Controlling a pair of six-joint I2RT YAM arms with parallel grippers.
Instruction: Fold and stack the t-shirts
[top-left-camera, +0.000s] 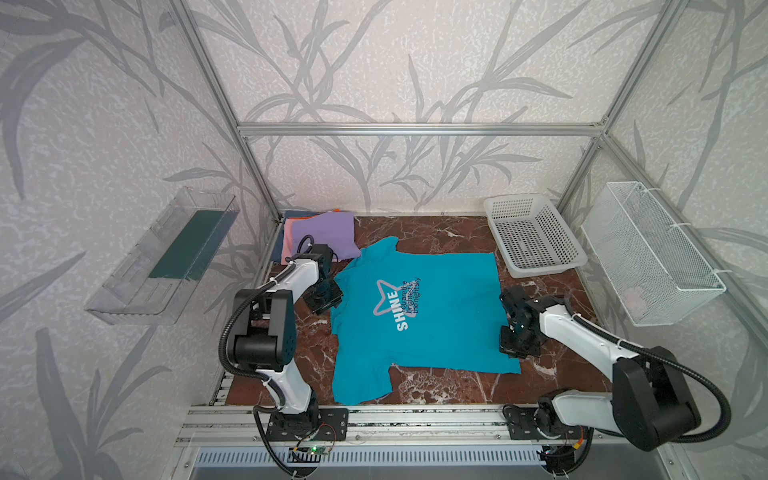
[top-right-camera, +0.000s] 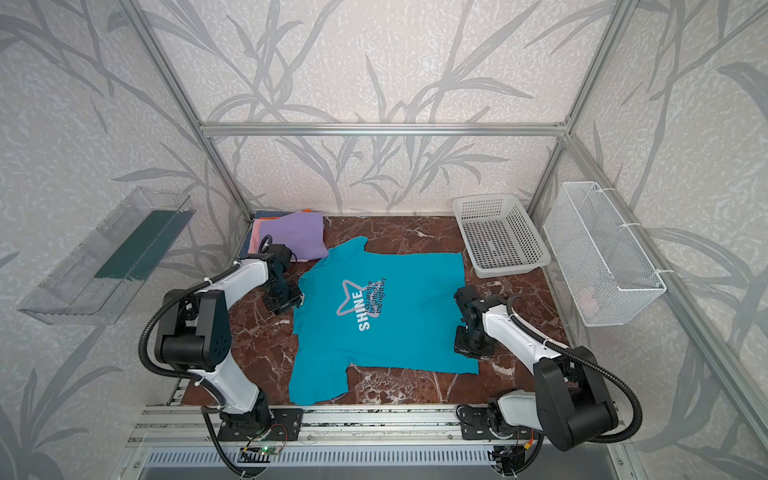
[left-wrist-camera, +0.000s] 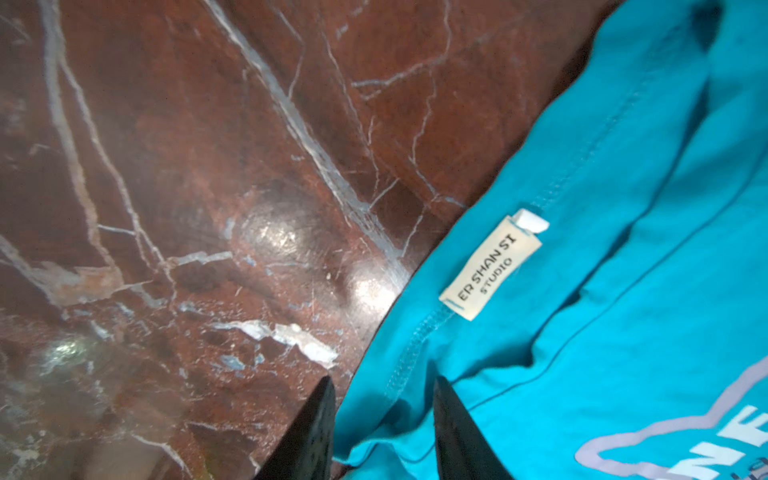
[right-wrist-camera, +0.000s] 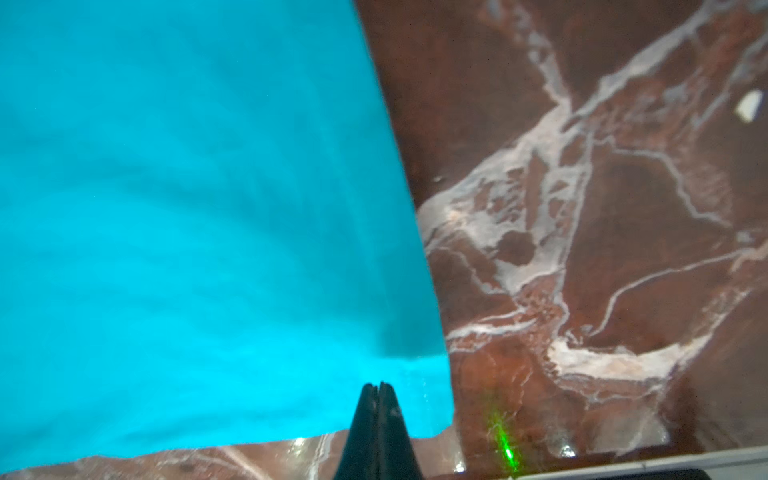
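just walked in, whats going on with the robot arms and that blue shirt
Two robot arms are partway through folding t-shirts. A teal tee lies spread flat, print up, on the marble table, not yet folded. The left gripper is at its collar, jaws open astride the neckline edge. The right gripper is shut, over the hem on the opposite side. A stack of folded tees, lilac on top, sits in the far left corner.

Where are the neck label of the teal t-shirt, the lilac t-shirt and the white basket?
Neck label (left-wrist-camera: 490, 268): left wrist view, middle of the cream tag.
Lilac t-shirt (top-left-camera: 324, 232): in a top view, middle of its folded top face.
White basket (top-left-camera: 525, 241): in a top view, bare perforated floor.
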